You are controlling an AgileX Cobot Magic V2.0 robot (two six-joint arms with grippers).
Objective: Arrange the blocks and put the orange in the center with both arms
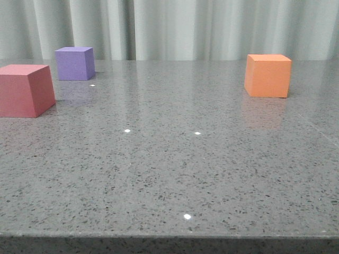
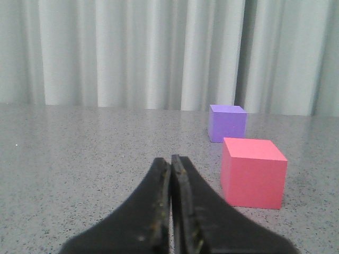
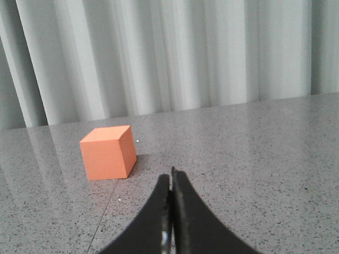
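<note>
Progress on the arrangement appears to be nil, judging by how the three cubes lie. The orange cube (image 1: 268,75) is seen standing alone toward the right rear of the grey speckled table (image 1: 175,174), well apart from the other two. The purple cube (image 1: 75,63) is set at the left rear, with the reddish-pink cube (image 1: 25,90) near it and closer to the front edge (partly cut off in the front view). No row has been formed, and the middle of the table is not occupied by any block. The left gripper (image 2: 172,161) is shown with fingers pressed together, holding nothing; the right gripper (image 3: 171,177) is likewise closed and empty. All three placements are judged still to be made.
</note>
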